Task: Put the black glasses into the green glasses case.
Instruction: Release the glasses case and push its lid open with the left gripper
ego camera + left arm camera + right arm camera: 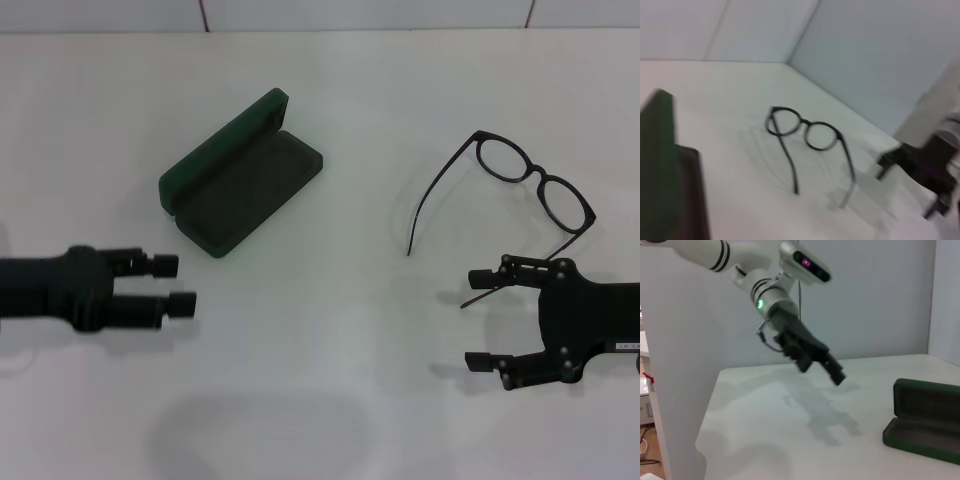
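The green glasses case (243, 178) lies open on the white table, left of centre, with its lid standing along the far-left side. It also shows in the left wrist view (665, 170) and the right wrist view (924, 426). The black glasses (533, 182) lie at the right with both temple arms unfolded and pointing toward me. They also show in the left wrist view (806, 133). My right gripper (482, 320) is open and empty just in front of the glasses, its upper finger over the tip of one temple arm. My left gripper (176, 284) is open and empty in front of and left of the case.
The white table (330, 400) ends at a pale wall at the back. The right gripper shows far off in the left wrist view (907, 185). The left arm and gripper (836, 374) show in the right wrist view, above the table.
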